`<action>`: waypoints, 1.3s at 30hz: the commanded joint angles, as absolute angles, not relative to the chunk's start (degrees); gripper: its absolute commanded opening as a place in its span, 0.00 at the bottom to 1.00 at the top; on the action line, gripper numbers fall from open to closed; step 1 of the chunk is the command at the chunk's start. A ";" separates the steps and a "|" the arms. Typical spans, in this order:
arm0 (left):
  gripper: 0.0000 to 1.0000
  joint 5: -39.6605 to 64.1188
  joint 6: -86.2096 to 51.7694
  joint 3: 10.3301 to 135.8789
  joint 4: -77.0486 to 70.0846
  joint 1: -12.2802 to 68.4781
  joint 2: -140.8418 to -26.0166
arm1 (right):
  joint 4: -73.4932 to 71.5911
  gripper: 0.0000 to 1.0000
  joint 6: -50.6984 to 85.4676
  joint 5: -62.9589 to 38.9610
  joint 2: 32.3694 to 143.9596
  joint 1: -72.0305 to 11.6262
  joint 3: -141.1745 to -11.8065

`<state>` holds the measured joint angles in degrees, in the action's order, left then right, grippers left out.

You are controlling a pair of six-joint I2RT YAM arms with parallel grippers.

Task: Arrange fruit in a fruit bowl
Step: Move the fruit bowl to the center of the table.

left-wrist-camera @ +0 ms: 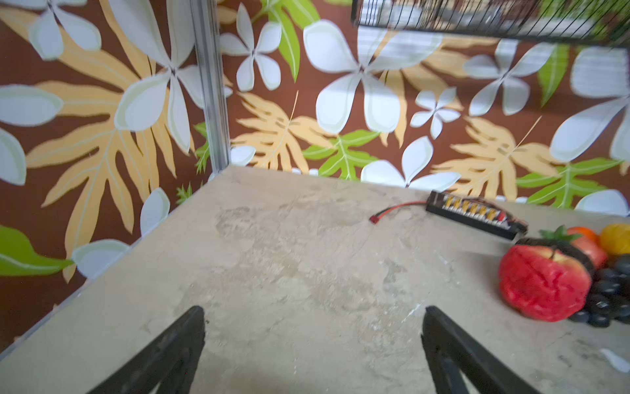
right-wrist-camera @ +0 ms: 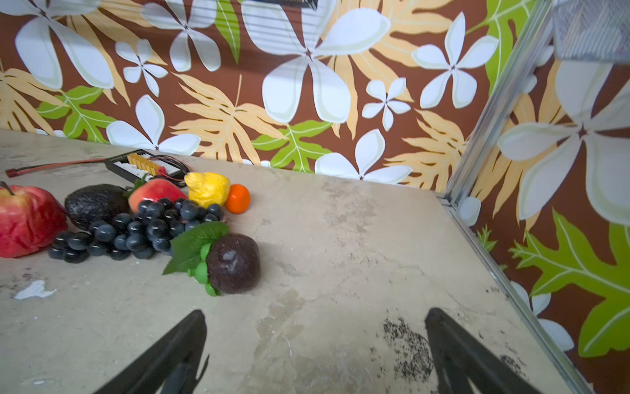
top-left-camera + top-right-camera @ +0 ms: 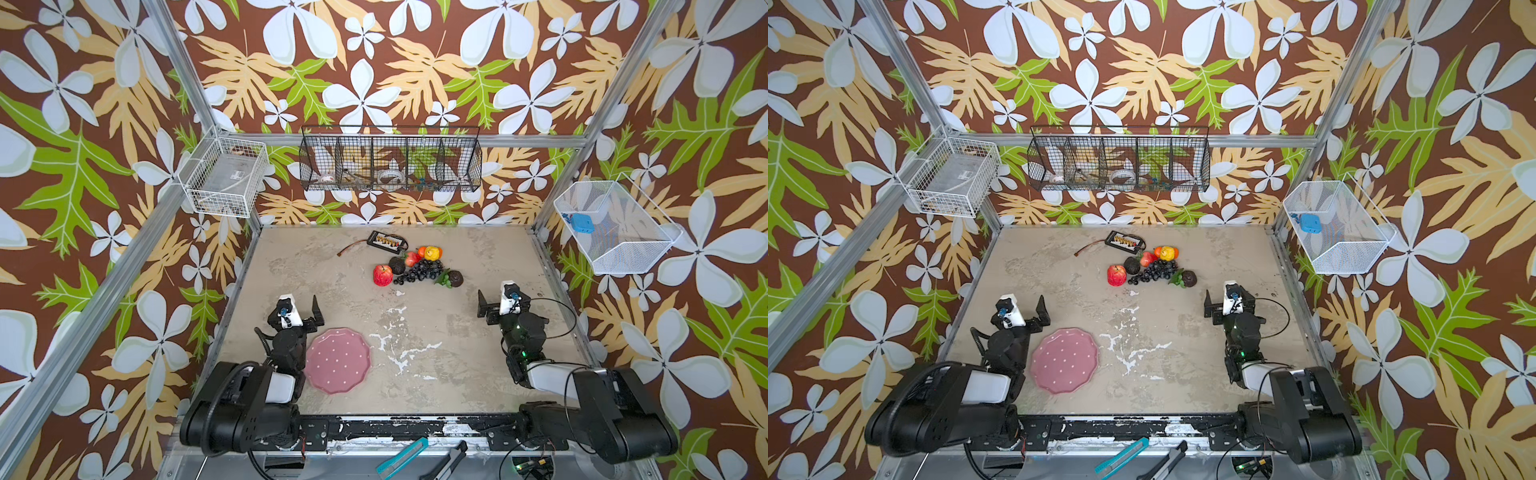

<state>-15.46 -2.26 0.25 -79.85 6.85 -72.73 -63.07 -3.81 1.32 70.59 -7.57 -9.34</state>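
The shallow pink polka-dotted dish with scalloped rim lies on the beige tabletop, the black left gripper just beside it, jaws wide apart. The small toy fruits cluster well beyond the dish; the black right gripper, far from it, is likewise spread.

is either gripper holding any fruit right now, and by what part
Nothing is held. The left gripper and right gripper both stand open over bare table; the fruit lies in its pile, apart from both.
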 commanded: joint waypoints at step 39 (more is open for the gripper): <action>1.00 3.44 -45.82 21.46 12.60 29.21 -44.55 | 3.06 1.00 32.23 -17.02 44.54 -9.11 -23.56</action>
<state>4.97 -44.66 21.06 4.32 27.20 -45.01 3.09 29.95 -14.57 44.86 -8.97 -24.67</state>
